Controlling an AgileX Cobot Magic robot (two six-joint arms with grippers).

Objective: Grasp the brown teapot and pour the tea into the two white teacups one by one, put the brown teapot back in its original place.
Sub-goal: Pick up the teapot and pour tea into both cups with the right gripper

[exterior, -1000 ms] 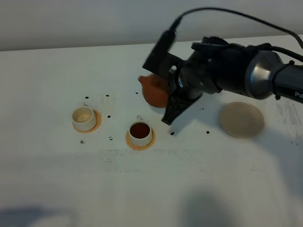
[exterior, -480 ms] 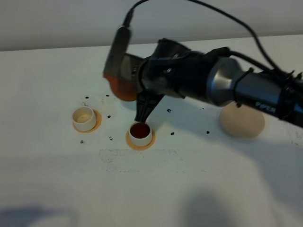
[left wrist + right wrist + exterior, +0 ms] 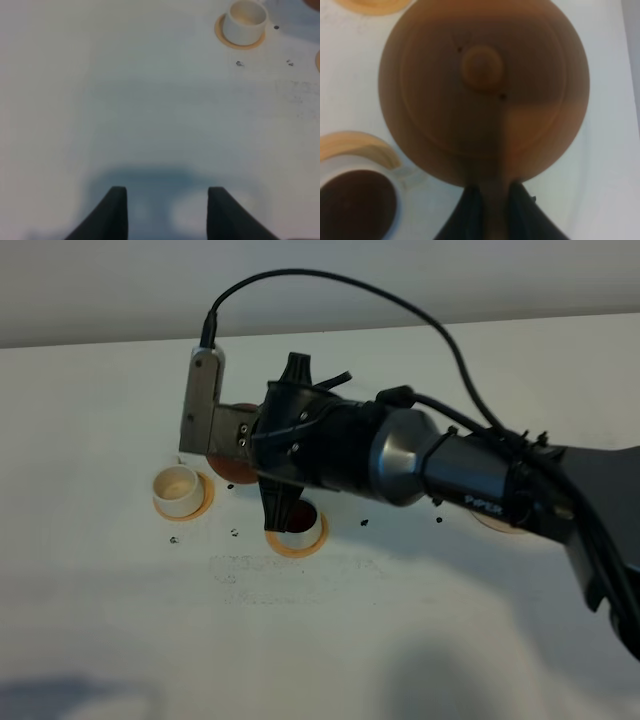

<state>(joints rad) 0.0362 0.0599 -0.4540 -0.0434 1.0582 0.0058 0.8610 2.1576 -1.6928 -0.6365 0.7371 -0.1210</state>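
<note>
The brown teapot (image 3: pixel 232 469) hangs above the table between the two white teacups, mostly hidden by my right gripper (image 3: pixel 252 455), which is shut on its handle. The right wrist view looks down on the teapot's lid (image 3: pixel 481 67), with my right gripper (image 3: pixel 489 210) clamping the handle. The left teacup (image 3: pixel 177 488) looks empty. Dark tea (image 3: pixel 355 205) fills the other teacup (image 3: pixel 303 528), which the arm partly covers. My left gripper (image 3: pixel 167 212) hovers low over bare table, open and holding nothing, well short of the empty teacup (image 3: pixel 245 20). The arm hides most of the beige disc (image 3: pixel 492 524).
Each teacup stands on a round orange-tan coaster (image 3: pixel 203 502) (image 3: pixel 280 543). Small dark specks (image 3: pixel 234 533) dot the white table around the cups. My right arm (image 3: pixel 450 470) stretches across the middle of the table from the right.
My right arm has carried the teapot leftward, from right of the filled teacup to a spot close beside the empty one. The left gripper stays still.
</note>
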